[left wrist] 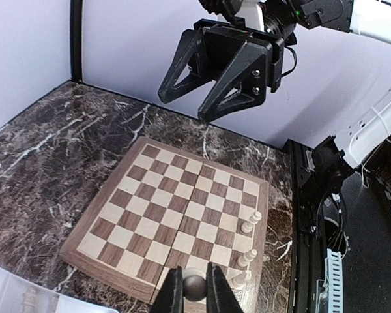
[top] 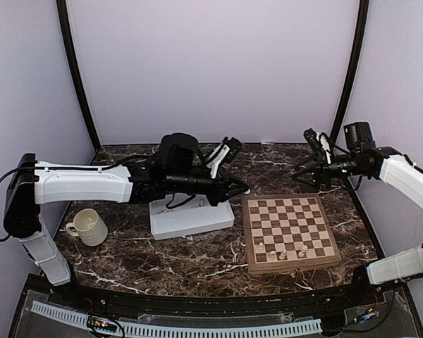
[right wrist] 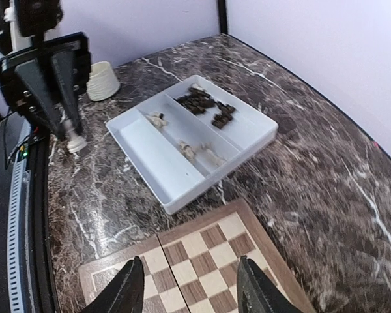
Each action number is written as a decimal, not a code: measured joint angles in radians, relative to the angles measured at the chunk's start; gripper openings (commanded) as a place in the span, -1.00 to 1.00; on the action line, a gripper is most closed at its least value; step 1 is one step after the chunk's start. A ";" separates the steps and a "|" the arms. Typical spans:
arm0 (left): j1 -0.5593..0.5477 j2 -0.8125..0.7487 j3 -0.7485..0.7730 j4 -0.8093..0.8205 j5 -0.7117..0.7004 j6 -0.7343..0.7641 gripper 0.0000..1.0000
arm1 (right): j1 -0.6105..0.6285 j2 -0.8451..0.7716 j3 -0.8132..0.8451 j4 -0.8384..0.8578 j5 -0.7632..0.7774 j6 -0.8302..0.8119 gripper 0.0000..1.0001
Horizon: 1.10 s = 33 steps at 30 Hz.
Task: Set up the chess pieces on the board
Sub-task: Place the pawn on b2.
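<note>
On the desk, right of centre: the board (top: 285, 215) lies flat, with tan and brown checks inside a brown wood border.
Pieces on the board: a few cream-white chess pieces (top: 271, 255) stand upright in the rows along its near edge.
Tray: a white divided tray (right wrist: 150, 150) sits just left of the board, around the desk's middle. Dark brown pieces (right wrist: 208, 107) are heaped in one compartment, and cream ones (right wrist: 199, 153) lie scattered in the compartment beside it.
Left fingers (left wrist: 176, 293): pressed narrow on a cream-white piece (left wrist: 195, 288), of which only the rounded top shows between them. They hang over the strip between the tray and the board, by the board's left edge.
Right fingers (right wrist: 127, 290): spread wide, holding nothing, raised above the far edge of the board.
Mug: a cream ribbed mug (top: 88, 227) stands upright near the desk's left edge, left of the tray and apart from it.
Desk (top: 197, 260): dark marble with white veins.
</note>
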 measured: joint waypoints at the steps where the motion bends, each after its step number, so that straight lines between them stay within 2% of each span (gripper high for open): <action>1: -0.014 0.035 0.035 -0.027 0.004 0.020 -0.85 | -0.015 -0.028 -0.046 0.007 0.011 0.002 -0.02; 4: -0.050 0.141 0.138 -0.122 0.016 0.084 -0.84 | -0.130 -0.097 -0.188 0.023 0.033 0.018 -0.02; 8: -0.087 0.278 0.280 -0.261 0.027 0.159 -0.83 | -0.199 -0.115 -0.216 0.036 0.050 0.035 -0.02; 12: -0.115 0.398 0.395 -0.375 0.036 0.216 -0.82 | -0.203 -0.117 -0.216 0.056 0.048 0.037 -0.02; 20: -0.143 0.517 0.520 -0.514 0.036 0.275 -0.79 | -0.203 -0.117 -0.216 0.064 0.045 0.033 -0.02; 33: -0.178 0.613 0.645 -0.607 0.013 0.323 -0.76 | -0.203 -0.117 -0.216 0.064 0.045 0.028 -0.02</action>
